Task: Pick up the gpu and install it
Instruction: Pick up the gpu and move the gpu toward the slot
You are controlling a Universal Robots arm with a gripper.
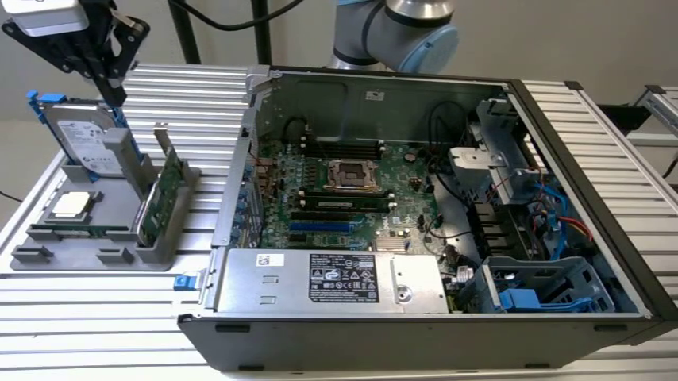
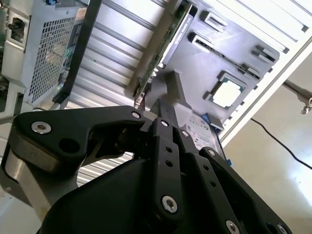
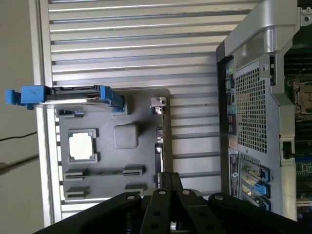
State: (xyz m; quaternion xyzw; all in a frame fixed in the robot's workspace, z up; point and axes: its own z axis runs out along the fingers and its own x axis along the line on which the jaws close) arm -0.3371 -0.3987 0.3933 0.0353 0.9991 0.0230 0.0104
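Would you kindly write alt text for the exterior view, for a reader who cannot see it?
The arm's black pincer hangs above a grey tray at the exterior view's left, where the gpu stands on edge beside a hard drive and a CPU chip. An open computer case lies at the right, its motherboard showing.

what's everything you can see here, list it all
gpu: one, green with silver bracket, on edge in the holder
hard drive: one, silver in blue frame, upright in the holder
cpu chip: one, silver, flat in the holder
holder: one, grey, on the table
computer case: one, black, open, beside the holder
motherboard: one, green, inside the case
table: one, silver slatted, under everything
gripper: one, black, shut, empty, above the holder
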